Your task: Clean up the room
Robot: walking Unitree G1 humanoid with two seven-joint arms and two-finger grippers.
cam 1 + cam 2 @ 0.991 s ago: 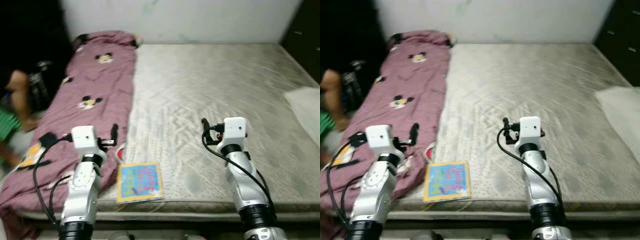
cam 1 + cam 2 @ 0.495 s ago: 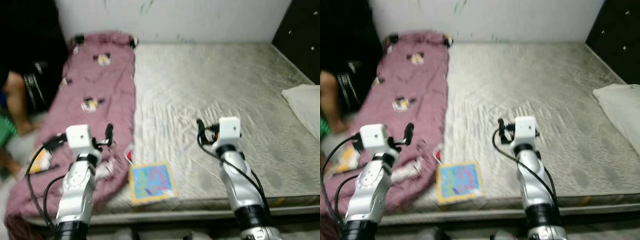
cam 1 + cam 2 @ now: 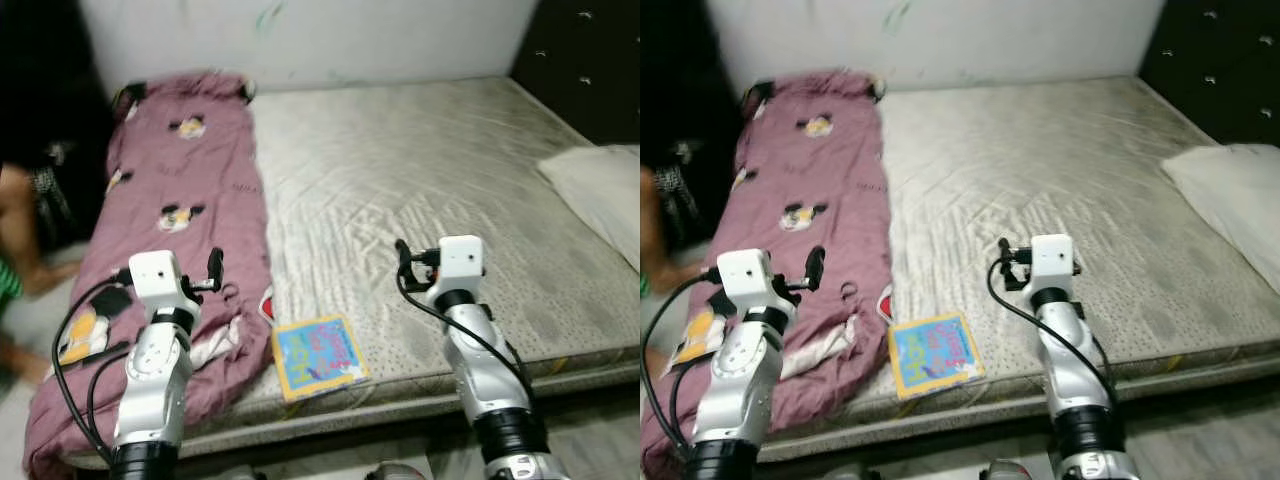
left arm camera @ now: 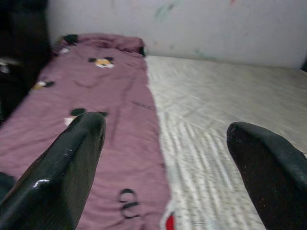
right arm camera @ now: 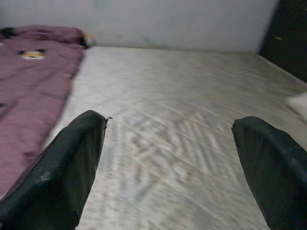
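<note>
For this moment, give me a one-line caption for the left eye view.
Both arms raised over a bare mattress, picture book at its near edge beside a maroon blanket.

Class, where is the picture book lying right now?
The book lies at the mattress's near edge, beside the purple blanket, between the two arms.

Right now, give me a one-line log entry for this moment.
left gripper: open over blanket | right gripper: open over mattress | book: near edge
</note>
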